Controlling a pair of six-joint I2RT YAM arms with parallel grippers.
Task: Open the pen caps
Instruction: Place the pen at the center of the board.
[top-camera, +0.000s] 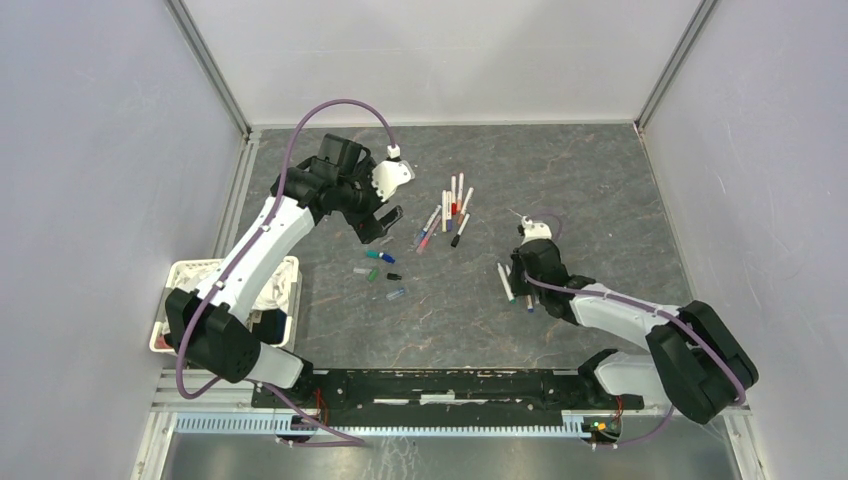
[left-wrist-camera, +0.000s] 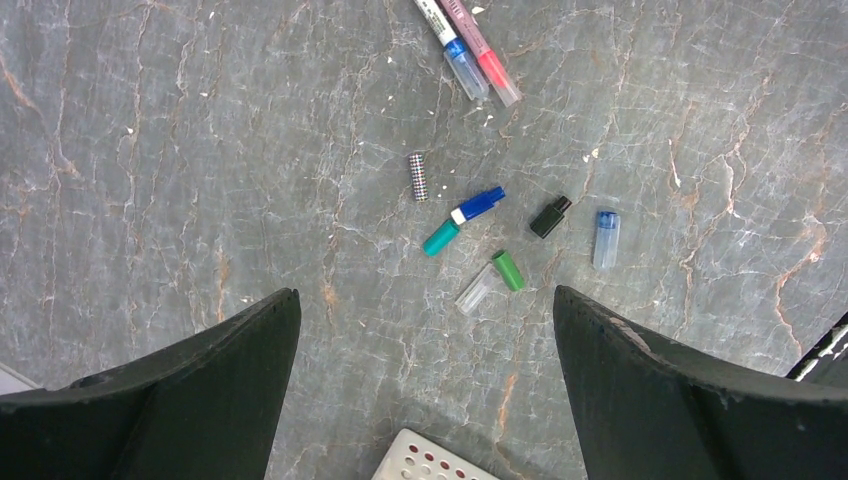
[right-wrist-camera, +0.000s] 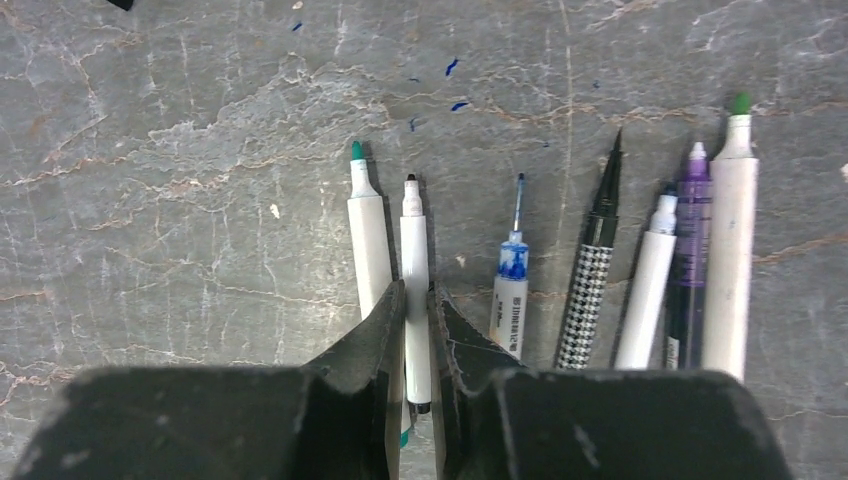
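Observation:
My right gripper (right-wrist-camera: 417, 290) is shut on a white pen with a black tip (right-wrist-camera: 414, 235), low at the table. It is uncapped and lies in a row of uncapped pens: a green-tipped one (right-wrist-camera: 367, 235) to its left, and a blue one (right-wrist-camera: 511, 290), a checkered one (right-wrist-camera: 590, 290) and several more to its right. In the top view this gripper (top-camera: 515, 275) is right of centre. My left gripper (left-wrist-camera: 425, 295) is open and empty, high above loose caps: blue-and-teal (left-wrist-camera: 462, 218), green (left-wrist-camera: 508, 270), black (left-wrist-camera: 550, 216), clear blue (left-wrist-camera: 606, 238), checkered (left-wrist-camera: 418, 176). A pile of capped pens (top-camera: 452, 205) lies beyond.
A white perforated basket (top-camera: 185, 275) stands at the table's left edge, under the left arm; its corner shows in the left wrist view (left-wrist-camera: 430, 462). Two capped pens, blue (left-wrist-camera: 462, 55) and red (left-wrist-camera: 490, 62), lie past the caps. Grey walls enclose the table.

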